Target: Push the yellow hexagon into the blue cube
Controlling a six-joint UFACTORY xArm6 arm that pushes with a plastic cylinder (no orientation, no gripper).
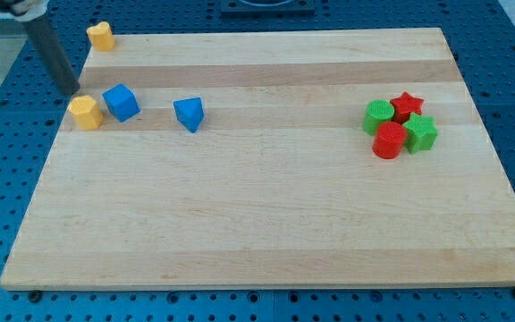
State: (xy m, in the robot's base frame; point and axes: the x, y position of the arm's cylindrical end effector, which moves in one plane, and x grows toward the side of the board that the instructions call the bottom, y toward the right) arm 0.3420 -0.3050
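Note:
The yellow hexagon [85, 113] lies near the board's left edge. The blue cube [121, 102] sits just to its right, with a narrow gap or light contact; I cannot tell which. My tip [71, 90] ends just above and left of the yellow hexagon, close to it. The rod rises from there to the view's top left.
A blue triangular block [189, 114] lies right of the cube. Another yellow block [101, 36] sits at the board's top left corner. At the right is a cluster: green block [378, 114], red star [407, 105], red cylinder [387, 140], green star [419, 132].

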